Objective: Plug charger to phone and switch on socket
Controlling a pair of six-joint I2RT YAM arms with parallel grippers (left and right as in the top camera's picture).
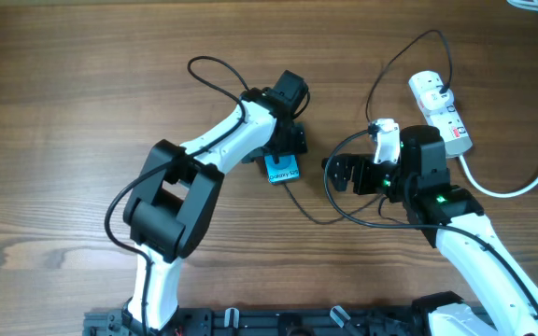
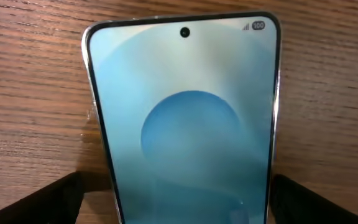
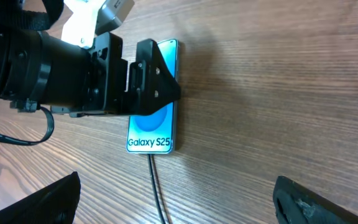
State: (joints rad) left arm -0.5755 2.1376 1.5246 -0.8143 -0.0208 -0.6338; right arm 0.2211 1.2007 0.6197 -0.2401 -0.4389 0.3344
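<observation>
**A:** So, where was the phone (image 3: 151, 134), and did anything have hold of it?

**B:** It lay flat on the tabletop (image 1: 63, 75), screen up. The left fingers (image 2: 36, 202) were spread wide, one on each side of it, with bare wood showing on at least one side. They were released, not pinching. The right fingers (image 3: 42, 202) hung near the phone's lettered end, fully apart and empty.

**A:** And the charger (image 3: 156, 186)?

**B:** Its thin black cable ran straight out from the phone's lettered edge. It looked plugged in, though the connector was too small for me to tell whether it was fully seated.

**A:** How would the phone handle?

**B:** I judged it light, thin and glass-faced, so it would be slick and ready to skate on the wood if pushed from one end. The long side edges were the place to hold it, not the screen. The cable looked limp, so only the stiff bit at the connector would answer to a push.

**A:** What about the socket (image 1: 440, 110)?

**B:** It lay well apart from the phone, out beyond the right arm. Its red switches were small, so they'd want one fingertip pressed down squarely. The strip looked light enough to slide.

**A:** Was there room to move?

**B:** There was open wood on the side of the phone away from the socket. Between the phone and the socket the black cable lay in loose loops, easy to snag. The thick white cord (image 1: 502, 187) curled past the socket, on the side farthest from the phone.
</observation>
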